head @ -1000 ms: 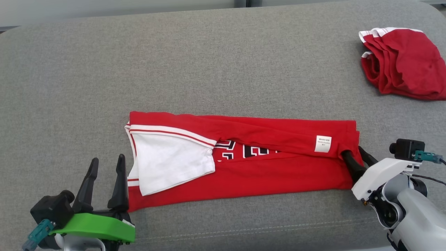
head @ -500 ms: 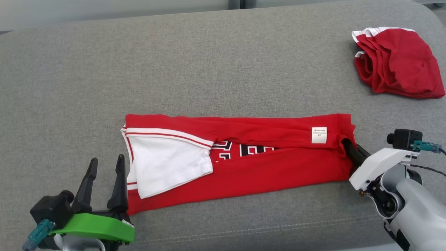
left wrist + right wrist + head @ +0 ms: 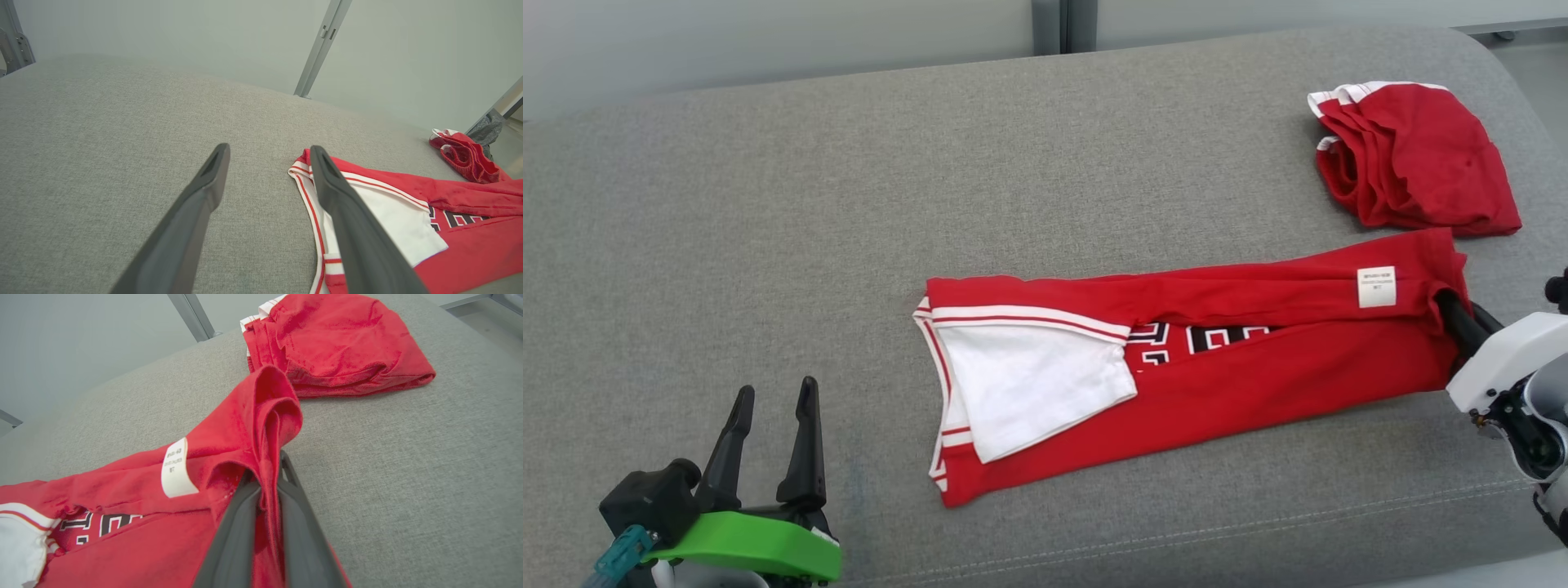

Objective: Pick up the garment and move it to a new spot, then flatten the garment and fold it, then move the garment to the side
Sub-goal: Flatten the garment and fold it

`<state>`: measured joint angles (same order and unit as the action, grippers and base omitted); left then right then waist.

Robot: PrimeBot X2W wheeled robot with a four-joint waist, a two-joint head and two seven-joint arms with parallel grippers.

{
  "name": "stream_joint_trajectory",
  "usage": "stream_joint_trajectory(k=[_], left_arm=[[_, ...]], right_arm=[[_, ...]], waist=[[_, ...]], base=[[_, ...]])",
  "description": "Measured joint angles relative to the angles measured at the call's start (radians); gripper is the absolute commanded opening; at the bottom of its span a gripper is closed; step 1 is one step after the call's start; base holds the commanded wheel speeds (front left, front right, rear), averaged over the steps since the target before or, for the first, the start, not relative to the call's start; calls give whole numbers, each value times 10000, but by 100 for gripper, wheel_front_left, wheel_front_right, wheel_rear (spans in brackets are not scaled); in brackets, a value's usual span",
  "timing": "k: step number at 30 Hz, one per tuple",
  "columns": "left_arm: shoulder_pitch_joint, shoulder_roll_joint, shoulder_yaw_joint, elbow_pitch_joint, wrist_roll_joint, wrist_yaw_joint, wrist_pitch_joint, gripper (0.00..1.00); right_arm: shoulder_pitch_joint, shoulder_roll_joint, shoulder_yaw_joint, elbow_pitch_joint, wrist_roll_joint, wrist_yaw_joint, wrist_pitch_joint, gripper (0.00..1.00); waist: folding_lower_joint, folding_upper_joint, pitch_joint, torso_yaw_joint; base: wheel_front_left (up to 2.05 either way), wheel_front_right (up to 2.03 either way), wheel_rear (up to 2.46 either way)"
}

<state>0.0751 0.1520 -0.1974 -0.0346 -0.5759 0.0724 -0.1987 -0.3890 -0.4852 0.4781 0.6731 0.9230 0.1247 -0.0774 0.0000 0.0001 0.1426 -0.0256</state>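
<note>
The right end effector (image 3: 1454, 309) is pinched nearly closed on the right-hand end of the red jersey (image 3: 1258, 376). In the right wrist view its two dark fingers (image 3: 237, 535) press together with a bunched fold of red cloth squeezed between them, and the cloth rises above the tips in a rounded hump. Its white housing sits at the right edge of the head view. Just beside the grip, a small white label (image 3: 1376, 287) is sewn on the jersey's upper layer.

From there the jersey stretches leftward across the grey upholstered cushion (image 3: 768, 204) as a long folded strip, lying flat except at the pinched end. Black-and-white lettering (image 3: 1201, 336) peeks out between its two red layers. At the left end a white section (image 3: 1029, 384) edged with red-and-white stripes lies on top.

Beyond the held end, near the far right part of the cushion, a second red garment (image 3: 1413, 159) with white trim lies in a loose folded pile, close to the jersey's corner; whether they touch I cannot tell.

The left end effector (image 3: 776, 392) stands wide apart and holds nothing, over bare cushion at the lower left, well apart from the jersey's left end. In the left wrist view its right finger (image 3: 351, 220) overlaps the striped edge of the jersey.
</note>
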Motion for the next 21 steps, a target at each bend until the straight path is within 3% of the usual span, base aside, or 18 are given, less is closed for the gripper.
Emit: stream_joint_trajectory(k=[7,16,21], left_arm=[[68,-8,-67,-6,0,0,17,100],[173,-48,-230,-50,0,0,90,100],[172,-117,-360,-50,0,0,104,100]], right_arm=[[-75,-351,-50,-79,153,-2,125,0],[-136,708,917,-2276,1214,-4,671,0],[-173,945,1718,-3507,1553,-4,1177,0]], waist=[[0,0,-224,-145],[0,0,-393,-237],[0,0,-474,-162]], base=[[0,0,0],[0,0,0],[0,0,0]])
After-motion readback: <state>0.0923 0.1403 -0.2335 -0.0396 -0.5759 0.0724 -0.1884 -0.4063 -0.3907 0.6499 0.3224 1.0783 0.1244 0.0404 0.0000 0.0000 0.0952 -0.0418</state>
